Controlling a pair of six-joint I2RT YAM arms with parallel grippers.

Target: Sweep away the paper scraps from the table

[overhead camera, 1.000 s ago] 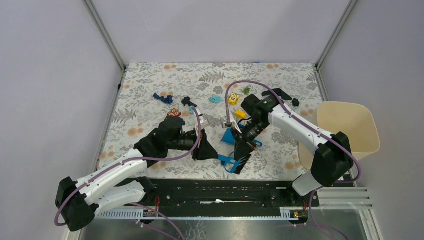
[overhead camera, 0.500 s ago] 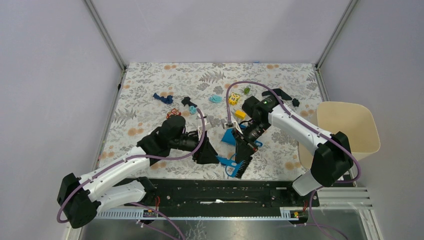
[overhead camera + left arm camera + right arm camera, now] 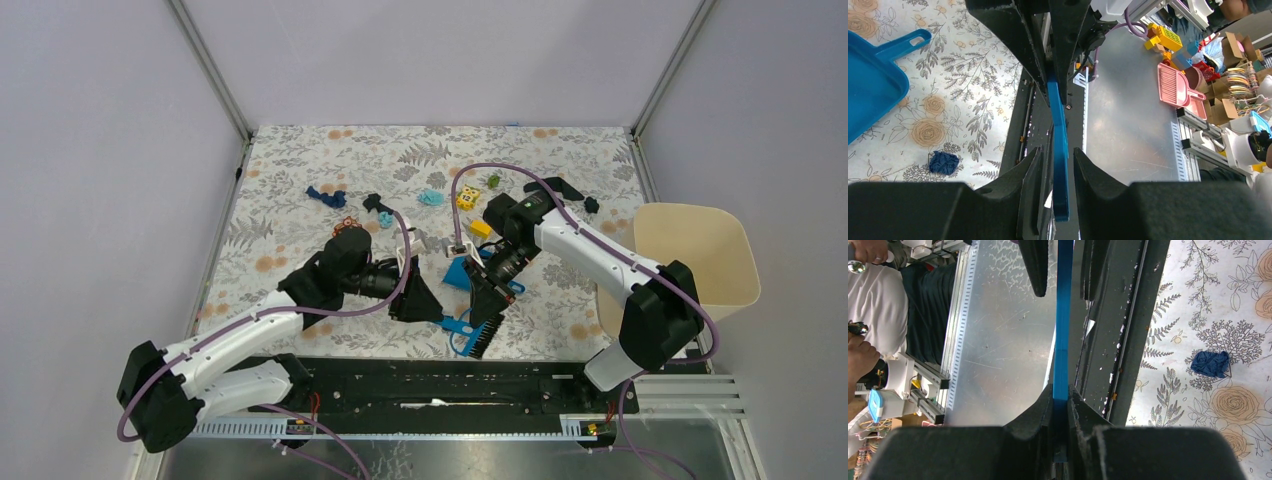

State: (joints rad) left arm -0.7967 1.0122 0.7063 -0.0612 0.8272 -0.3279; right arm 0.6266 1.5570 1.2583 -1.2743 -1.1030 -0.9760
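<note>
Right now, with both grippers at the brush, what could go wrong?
The left gripper straddles the blue brush handle with jaws apart, while the right gripper clamps it: releasing early could drop it. The dark blue scrap lies near the table edge; a sweep may push it off.

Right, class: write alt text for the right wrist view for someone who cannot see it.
The right gripper is clamped on a blue brush handle running up the frame. A dark blue paper scrap lies on the flowered table to the right.
</note>
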